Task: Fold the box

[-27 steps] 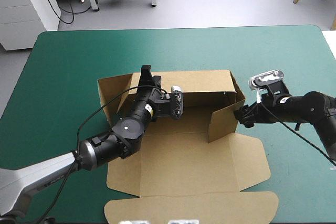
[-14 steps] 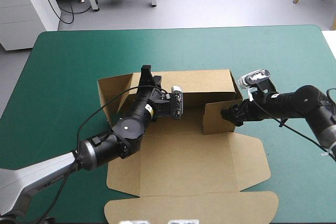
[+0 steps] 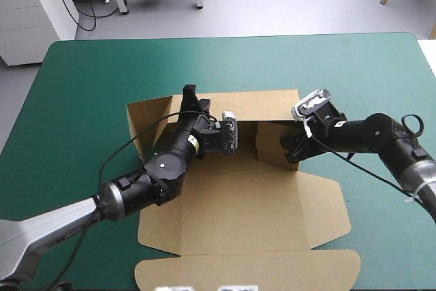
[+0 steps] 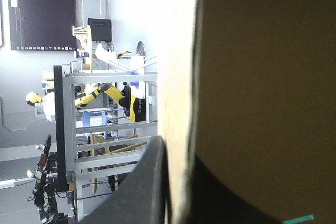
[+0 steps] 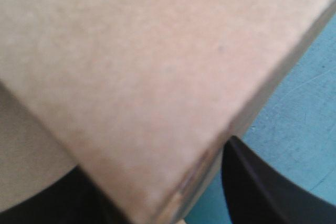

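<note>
**High view.** The box [image 3: 238,195] lay on the teal-green cover [image 3: 88,80], from the table's middle down toward its near edge. Its base panel was flat.
- The far wall [image 3: 266,103] stood raised.
- The left flap [image 3: 144,127] was spread outward and low.
- The right side flap [image 3: 271,146] stood upright, turned inward over the base near the far right corner.
- The lid [image 3: 245,270] lay flat, its rounded edge just beside the table's near edge.

The left gripper [image 3: 190,97] sat at the far wall's top edge, a little left of that wall's middle, with 1 finger showing above the edge. The right gripper [image 3: 294,151] sat at the right side flap's outer end.

For open room, a broad band of cover lay between the far wall and the table's far edge. There were broad margins to the left and right of the box too. The near side had very little margin.

**Left wrist view.** The left gripper was clenched on the box. Its 2 black fingers [image 4: 149,187] were all but together, and the far wall's pale cut edge ran up between them. 1 finger was on the outer side and the other lay against the shaded brown face.

**Right wrist view.** The right gripper was closing on the box. The flap's brown face filled most of the view, and its edge passed between the 2 fingers. Bare cover showed just beside the outer finger.
</note>
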Controlling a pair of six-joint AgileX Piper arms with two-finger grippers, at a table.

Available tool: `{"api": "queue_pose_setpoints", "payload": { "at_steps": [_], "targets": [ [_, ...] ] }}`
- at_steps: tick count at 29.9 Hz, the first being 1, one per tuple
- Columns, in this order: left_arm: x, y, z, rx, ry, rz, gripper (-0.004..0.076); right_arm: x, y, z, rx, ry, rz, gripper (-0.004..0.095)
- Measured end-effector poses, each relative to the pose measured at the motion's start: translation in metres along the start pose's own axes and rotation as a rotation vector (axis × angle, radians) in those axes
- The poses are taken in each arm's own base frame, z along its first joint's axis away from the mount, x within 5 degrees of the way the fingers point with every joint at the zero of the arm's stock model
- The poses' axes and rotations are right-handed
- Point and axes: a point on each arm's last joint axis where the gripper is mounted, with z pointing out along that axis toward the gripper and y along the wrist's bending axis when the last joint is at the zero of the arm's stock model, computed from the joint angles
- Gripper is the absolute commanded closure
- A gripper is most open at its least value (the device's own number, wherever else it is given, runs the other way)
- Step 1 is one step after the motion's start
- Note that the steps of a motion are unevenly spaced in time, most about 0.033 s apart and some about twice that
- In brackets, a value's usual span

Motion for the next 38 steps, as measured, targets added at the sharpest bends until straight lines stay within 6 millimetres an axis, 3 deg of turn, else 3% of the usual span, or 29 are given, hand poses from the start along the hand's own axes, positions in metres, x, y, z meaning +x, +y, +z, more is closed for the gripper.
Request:
{"api": "queue_pose_setpoints", "payload": {
  "at_steps": [3,6,8,10,12,19,25,29,38],
  "targets": [
    [0.000,0.000,0.000,0.000,0.000,0.001,0.0656,0.000,-0.002,0.000,0.020,0.002,-0.016,0.0809],
    [0.000,0.000,0.000,0.004,0.000,-0.005,0.0437,0.000,-0.003,0.000,0.030,0.002,-0.019,0.0908],
    [-0.002,-0.003,0.000,0.024,-0.023,-0.019,0.0255,0.000,-0.003,0.000,0.031,-0.004,-0.012,0.0922],
    [-0.005,-0.006,0.000,0.043,-0.049,-0.027,0.0131,-0.001,-0.003,0.000,0.027,-0.008,-0.005,0.0922],
    [-0.006,-0.007,0.000,0.049,-0.062,-0.036,0.0059,-0.001,-0.003,0.000,0.027,-0.008,-0.004,0.0922],
    [-0.004,-0.006,0.000,0.037,-0.040,-0.043,0.0038,-0.001,-0.003,0.000,0.027,-0.010,0.017,0.0922],
    [-0.018,-0.006,-0.014,0.022,-0.077,-0.032,0.0038,-0.001,-0.004,0.000,0.043,-0.009,0.064,0.0922],
    [-0.035,-0.008,-0.037,0.004,-0.124,-0.019,0.0038,0.000,-0.002,0.001,0.033,0.004,0.071,0.0922],
    [-0.066,-0.010,-0.108,-0.009,-0.259,-0.043,0.0038,0.000,-0.002,0.001,0.037,0.010,0.074,0.0922]
  ]
}}
